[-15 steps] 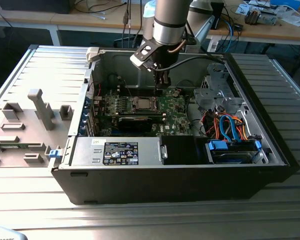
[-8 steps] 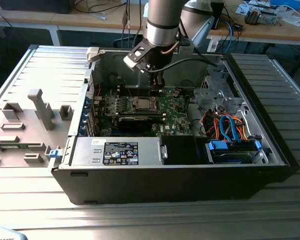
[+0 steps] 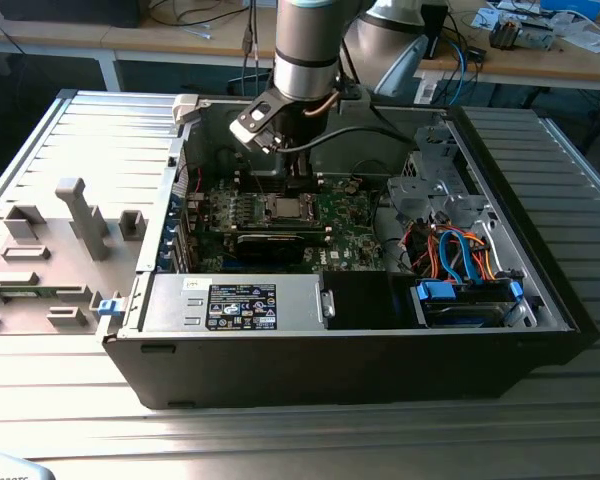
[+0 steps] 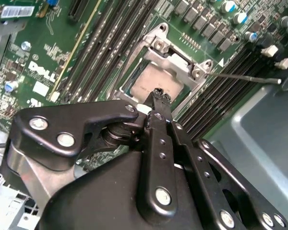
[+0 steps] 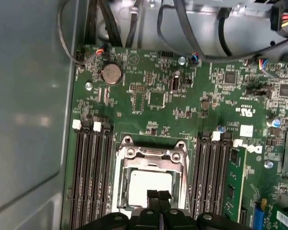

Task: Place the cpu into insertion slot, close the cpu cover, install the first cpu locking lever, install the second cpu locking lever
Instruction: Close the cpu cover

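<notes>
Inside the open black computer case (image 3: 380,350), which lies on a ribbed grey metal table (image 3: 280,440), the grey robot arm (image 3: 305,50) reaches straight down over the green motherboard (image 5: 153,96). Its black gripper (image 5: 158,194) has the two fingertips pressed together with nothing between them, and they hang just above the socket area.

The small square cpu (image 5: 146,184) with its pale silvery-grey top sits flat in the square insertion slot (image 5: 117,177) with the silver metal rim. The thin silver cpu cover (image 5: 151,160), a frame plate with a large square window, lies down over the chip, whose top shows through the window. In the second wrist view the closed fingertips point at the chip's edge, and whether they touch it cannot be told. From a corner of the socket a thin metal lever rod (image 4: 240,76) stretches out across the long black memory slots (image 5: 91,172) that flank the socket on both sides.

Toward the exterior view's right, blue and orange cables (image 3: 460,250) curl near a blue drive bracket (image 3: 465,295). A grey power supply box (image 3: 240,305) with a dark label lies along the case's near wall.
</notes>
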`<state>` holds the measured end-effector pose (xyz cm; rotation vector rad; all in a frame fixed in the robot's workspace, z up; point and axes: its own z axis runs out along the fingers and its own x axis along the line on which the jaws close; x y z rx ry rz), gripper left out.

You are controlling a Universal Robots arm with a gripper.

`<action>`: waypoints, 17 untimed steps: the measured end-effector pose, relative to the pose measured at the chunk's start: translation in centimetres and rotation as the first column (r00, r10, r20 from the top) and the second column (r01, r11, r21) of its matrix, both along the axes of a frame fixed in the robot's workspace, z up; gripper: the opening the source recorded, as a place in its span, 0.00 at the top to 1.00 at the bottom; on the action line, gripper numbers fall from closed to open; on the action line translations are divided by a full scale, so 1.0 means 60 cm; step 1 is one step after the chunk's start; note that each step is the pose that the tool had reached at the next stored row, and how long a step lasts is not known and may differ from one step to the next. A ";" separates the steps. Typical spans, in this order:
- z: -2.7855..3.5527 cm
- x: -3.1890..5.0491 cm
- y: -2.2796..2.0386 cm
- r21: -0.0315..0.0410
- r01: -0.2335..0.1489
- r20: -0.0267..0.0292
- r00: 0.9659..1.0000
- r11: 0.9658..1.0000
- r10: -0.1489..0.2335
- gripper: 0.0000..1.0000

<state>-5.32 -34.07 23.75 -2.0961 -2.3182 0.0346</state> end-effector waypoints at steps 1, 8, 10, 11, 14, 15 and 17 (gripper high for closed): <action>-0.003 -0.002 0.0000 0.000 0.000 0.000 1.000 1.000 0.000 0.89; -0.023 -0.019 0.0000 0.000 -0.002 0.000 1.000 1.000 0.002 0.89; -0.027 -0.022 0.0000 0.000 -0.002 0.000 1.000 1.000 0.002 0.89; -0.029 -0.025 0.0000 0.000 -0.003 0.000 1.000 1.000 0.003 0.89; -0.034 -0.027 0.0000 0.000 -0.004 0.000 1.000 1.000 0.004 0.89; -0.036 -0.028 0.0000 0.000 -0.005 0.000 1.000 1.000 0.005 0.89; -0.040 -0.028 0.0000 0.000 -0.007 0.000 1.000 1.000 0.007 0.89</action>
